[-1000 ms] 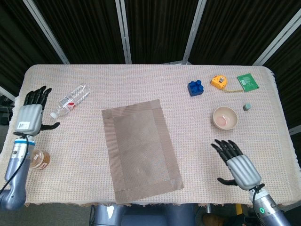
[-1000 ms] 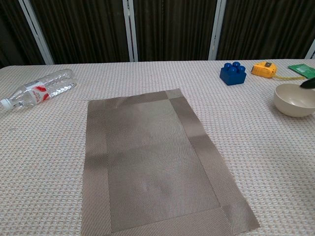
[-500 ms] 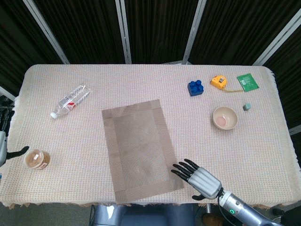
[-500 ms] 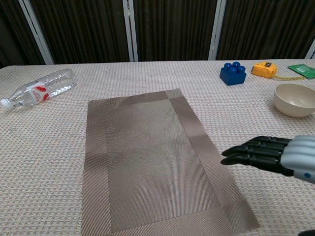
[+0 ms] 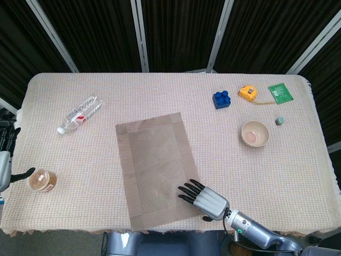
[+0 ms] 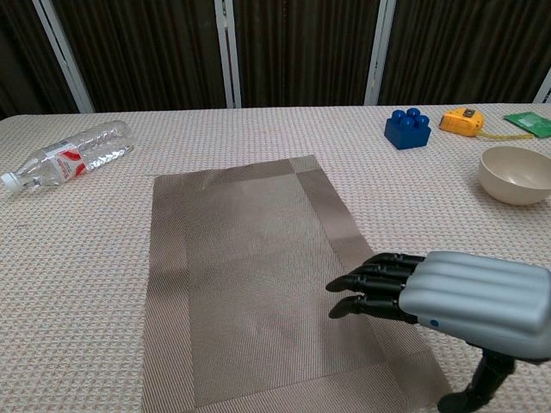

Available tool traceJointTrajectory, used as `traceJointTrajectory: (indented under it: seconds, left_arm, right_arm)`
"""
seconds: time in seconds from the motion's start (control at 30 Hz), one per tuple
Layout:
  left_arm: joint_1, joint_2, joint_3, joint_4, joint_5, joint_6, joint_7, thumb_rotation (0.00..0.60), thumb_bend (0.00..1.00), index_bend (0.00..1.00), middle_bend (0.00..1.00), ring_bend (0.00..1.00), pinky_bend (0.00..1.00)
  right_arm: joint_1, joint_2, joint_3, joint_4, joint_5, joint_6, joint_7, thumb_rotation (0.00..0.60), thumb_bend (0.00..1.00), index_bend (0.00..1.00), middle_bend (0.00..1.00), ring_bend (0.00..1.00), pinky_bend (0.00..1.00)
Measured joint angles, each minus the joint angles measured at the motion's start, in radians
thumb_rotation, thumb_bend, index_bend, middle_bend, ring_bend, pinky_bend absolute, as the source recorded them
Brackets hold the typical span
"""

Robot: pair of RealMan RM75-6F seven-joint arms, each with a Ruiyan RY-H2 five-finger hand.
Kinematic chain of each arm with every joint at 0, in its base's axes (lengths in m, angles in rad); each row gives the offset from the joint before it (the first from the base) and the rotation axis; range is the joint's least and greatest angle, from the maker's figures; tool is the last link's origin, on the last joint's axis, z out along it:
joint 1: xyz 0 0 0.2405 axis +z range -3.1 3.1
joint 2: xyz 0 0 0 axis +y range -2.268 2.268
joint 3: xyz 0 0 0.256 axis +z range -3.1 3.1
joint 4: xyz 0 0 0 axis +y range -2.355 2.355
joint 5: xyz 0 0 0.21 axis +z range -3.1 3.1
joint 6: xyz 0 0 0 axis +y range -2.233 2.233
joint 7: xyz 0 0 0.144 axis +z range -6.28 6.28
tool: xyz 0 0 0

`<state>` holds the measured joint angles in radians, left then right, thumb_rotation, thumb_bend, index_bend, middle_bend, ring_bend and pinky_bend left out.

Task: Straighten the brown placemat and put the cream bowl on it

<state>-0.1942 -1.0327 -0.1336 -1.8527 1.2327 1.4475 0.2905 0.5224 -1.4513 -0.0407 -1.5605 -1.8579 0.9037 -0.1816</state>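
I am holding my right hand (image 5: 205,199), fingers flat and released, over the woven rectangular placemat's (image 5: 154,165) lower-right corner; the round bowl (image 5: 255,133) is sitting at right.

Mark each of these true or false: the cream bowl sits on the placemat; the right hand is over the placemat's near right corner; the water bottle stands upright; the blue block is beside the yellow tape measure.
1. The cream bowl sits on the brown placemat. False: it rests on the tablecloth, right of the mat.
2. The right hand is over the mat's near right corner. True.
3. The water bottle stands upright. False: it lies on its side.
4. The blue block is beside the yellow tape measure. True.
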Motion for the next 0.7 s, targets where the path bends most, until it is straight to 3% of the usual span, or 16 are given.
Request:
traceJointTrajectory:
  seconds: [0.33, 0.7]
  left_arm:
    - [-0.006, -0.006, -0.003, 0.011, -0.012, -0.015, 0.005, 0.6, 0.09, 0.0, 0.0, 0.0, 0.0]
    - [-0.003, -0.002, -0.004, 0.011, -0.014, -0.017, -0.003, 0.6, 0.09, 0.0, 0.0, 0.0, 0.0]
  right_arm:
    - [0.018, -0.04, -0.011, 0.056, 0.027, 0.008, -0.035, 0.6, 0.05, 0.13, 0.0, 0.0, 0.0]
    - [0.026, -0.028, -0.042, 0.037, 0.03, 0.027, -0.05, 0.6, 0.05, 0.13, 0.0, 0.0, 0.0]
